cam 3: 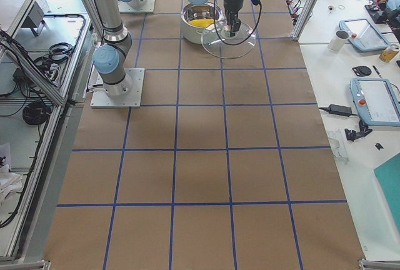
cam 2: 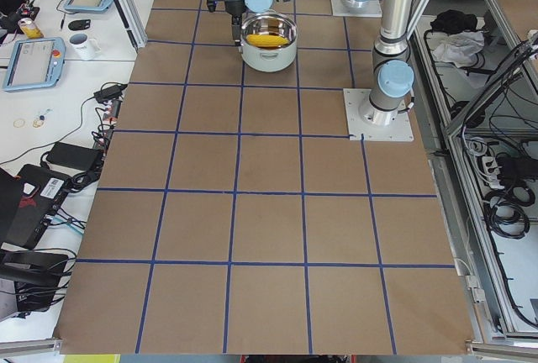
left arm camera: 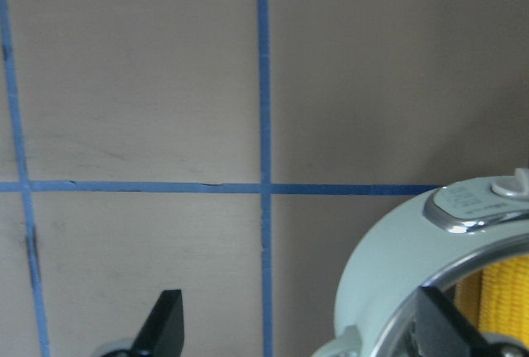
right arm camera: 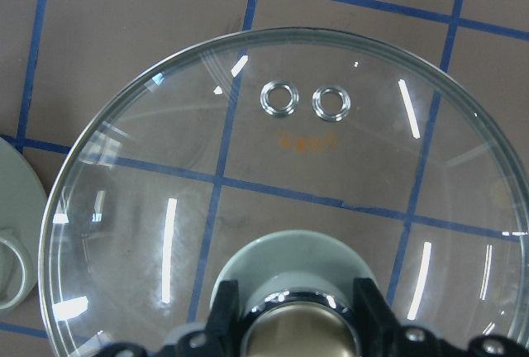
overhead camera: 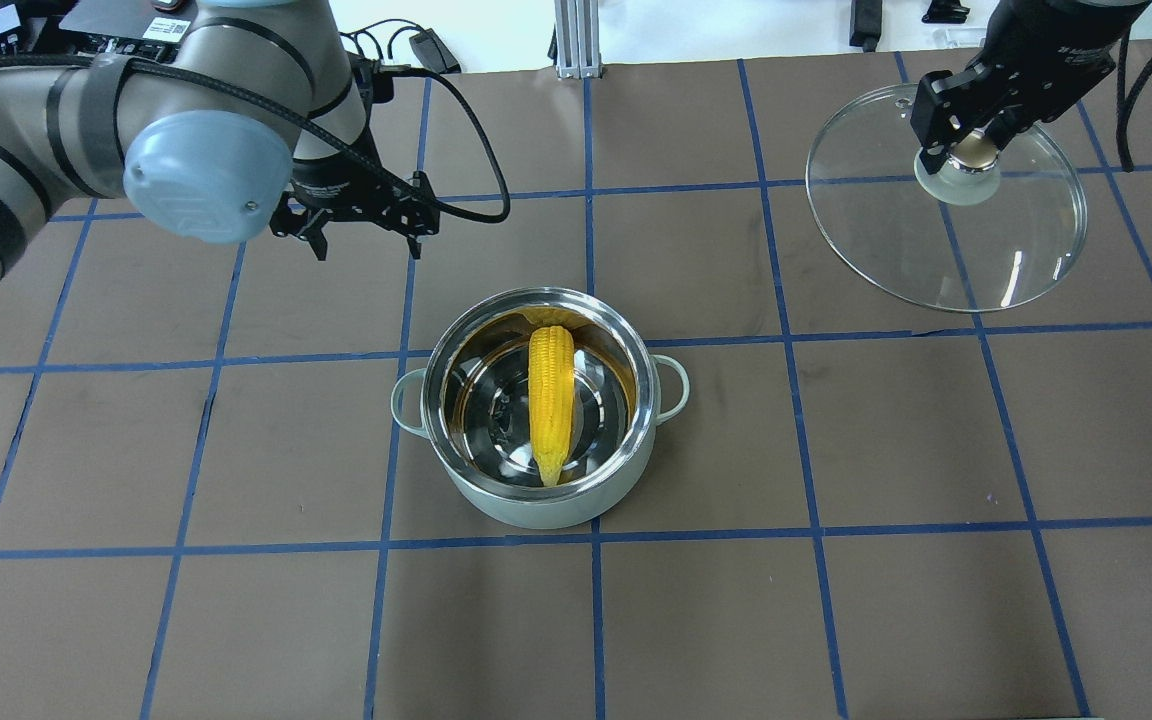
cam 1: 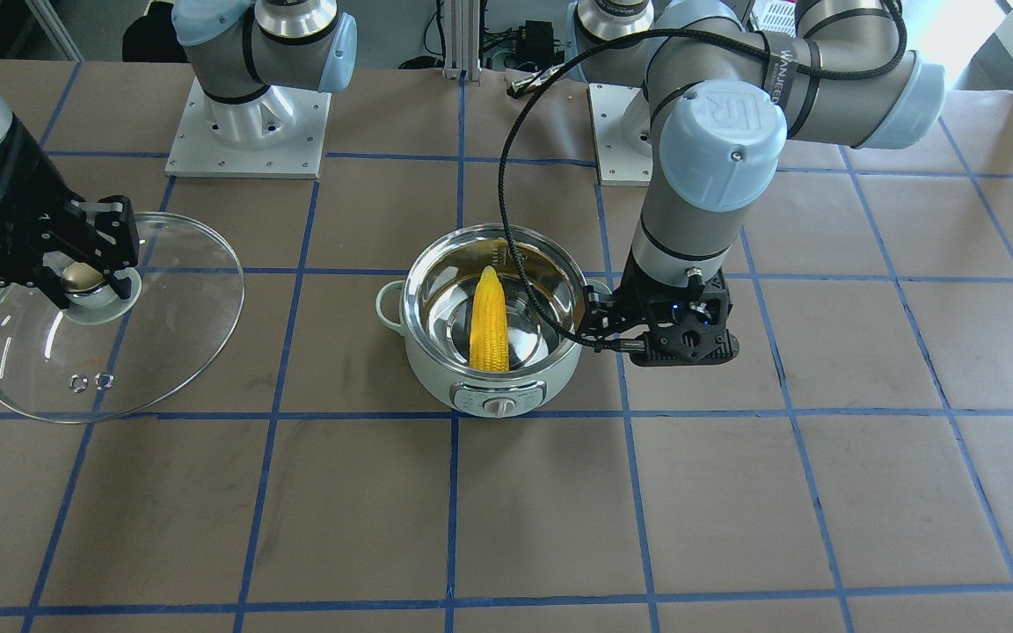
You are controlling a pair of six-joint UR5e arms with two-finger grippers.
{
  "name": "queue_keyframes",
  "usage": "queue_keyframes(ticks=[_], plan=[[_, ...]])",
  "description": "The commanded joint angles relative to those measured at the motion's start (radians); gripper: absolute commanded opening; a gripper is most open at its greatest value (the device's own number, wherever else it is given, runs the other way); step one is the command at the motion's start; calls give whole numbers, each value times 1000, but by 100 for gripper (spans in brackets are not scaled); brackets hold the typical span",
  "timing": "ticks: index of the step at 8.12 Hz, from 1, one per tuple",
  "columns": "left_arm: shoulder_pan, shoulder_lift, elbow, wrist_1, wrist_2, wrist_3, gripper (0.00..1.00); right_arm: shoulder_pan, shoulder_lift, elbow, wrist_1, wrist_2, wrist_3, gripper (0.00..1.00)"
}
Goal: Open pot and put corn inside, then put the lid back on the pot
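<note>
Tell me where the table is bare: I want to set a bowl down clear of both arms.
Free: the table strip on the dial side of the pot, and the squares between pot and lid. Crowded: the left gripper beside the pot's handle, and the right gripper clamped on the lid's knob.

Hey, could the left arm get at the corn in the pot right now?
Probably yes. The pot is uncovered, the corn lies exposed inside, and the right gripper holds the lid well off to the side. The left gripper hangs beside the pot, jaws open and empty.
</note>
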Motion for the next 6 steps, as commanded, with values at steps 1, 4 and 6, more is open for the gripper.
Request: queue_keyframes(ticks=[1, 4, 6], plan=[[131, 5, 64, -32, 21, 89, 100, 0, -1, -1, 11, -2, 1, 0], [156, 13, 271, -151, 49, 160, 100, 12, -5, 16, 17, 10, 91, 0], [142, 13, 256, -154, 46, 151, 100, 79, 4, 19, 5, 9, 200, 0]])
